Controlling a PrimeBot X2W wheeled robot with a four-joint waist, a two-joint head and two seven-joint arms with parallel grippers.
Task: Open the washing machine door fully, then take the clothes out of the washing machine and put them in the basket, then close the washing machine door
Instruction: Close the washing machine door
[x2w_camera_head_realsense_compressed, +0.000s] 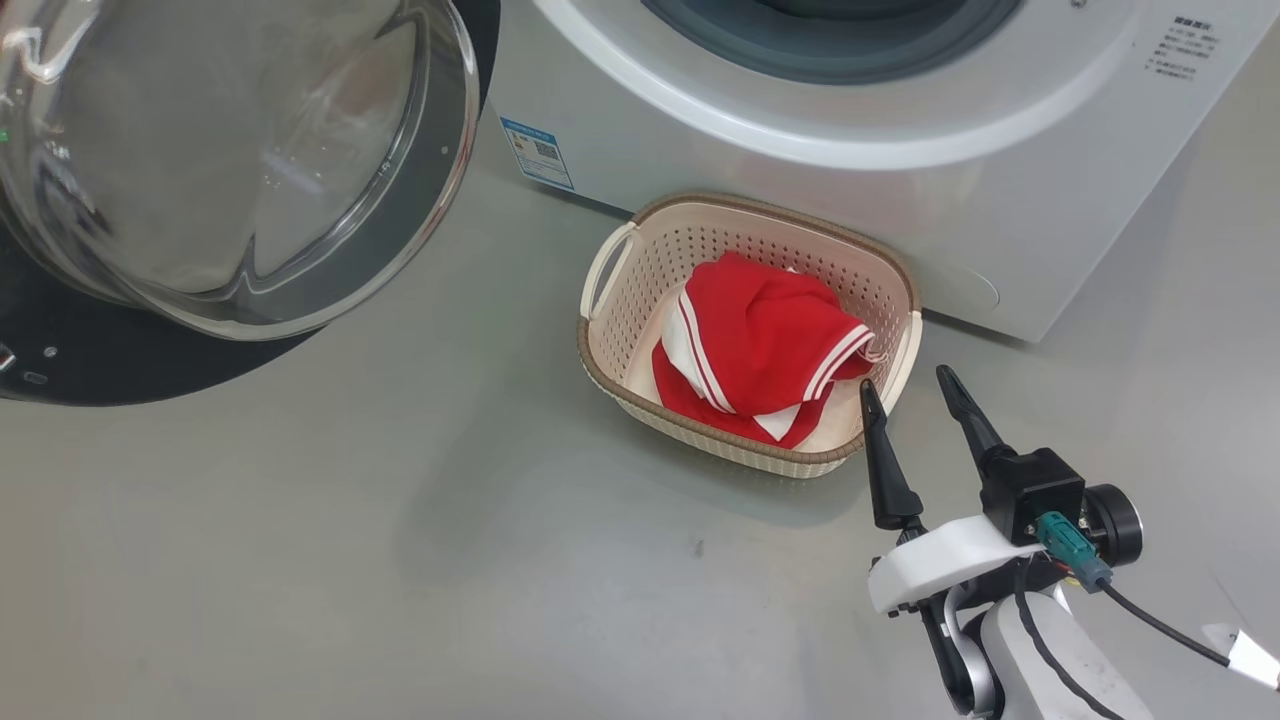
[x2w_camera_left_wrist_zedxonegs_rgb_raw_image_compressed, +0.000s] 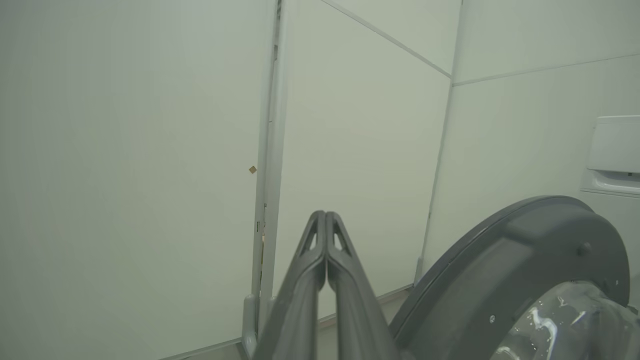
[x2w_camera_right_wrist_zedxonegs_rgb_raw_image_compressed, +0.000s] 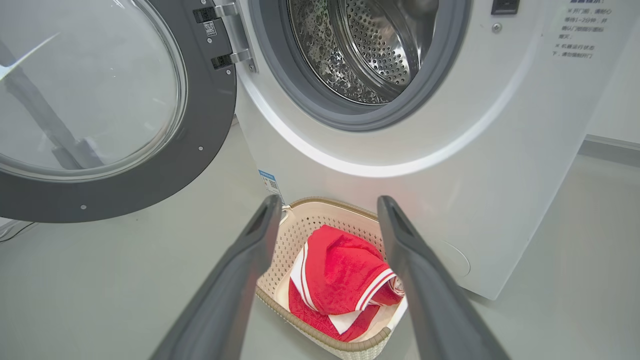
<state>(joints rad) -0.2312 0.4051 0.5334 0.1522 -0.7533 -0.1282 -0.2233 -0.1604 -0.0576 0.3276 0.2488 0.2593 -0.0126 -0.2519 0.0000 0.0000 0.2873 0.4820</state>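
Your right gripper (x2w_camera_head_realsense_compressed: 907, 380) hangs spread wide and empty, its fingertips just beside the basket's (x2w_camera_head_realsense_compressed: 640, 290) right rim. The clothes (x2w_camera_head_realsense_compressed: 760, 340) lie inside the basket, just left of those tips. Your left gripper (x2w_camera_left_wrist_zedxonegs_rgb_raw_image_compressed: 325, 216) is pressed closed on nothing, beside the open door (x2w_camera_left_wrist_zedxonegs_rgb_raw_image_compressed: 500, 260).

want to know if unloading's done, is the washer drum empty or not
Empty as far as visible: the drum is bare perforated steel, the red clothes lie in the basket. Its lower front is hidden.
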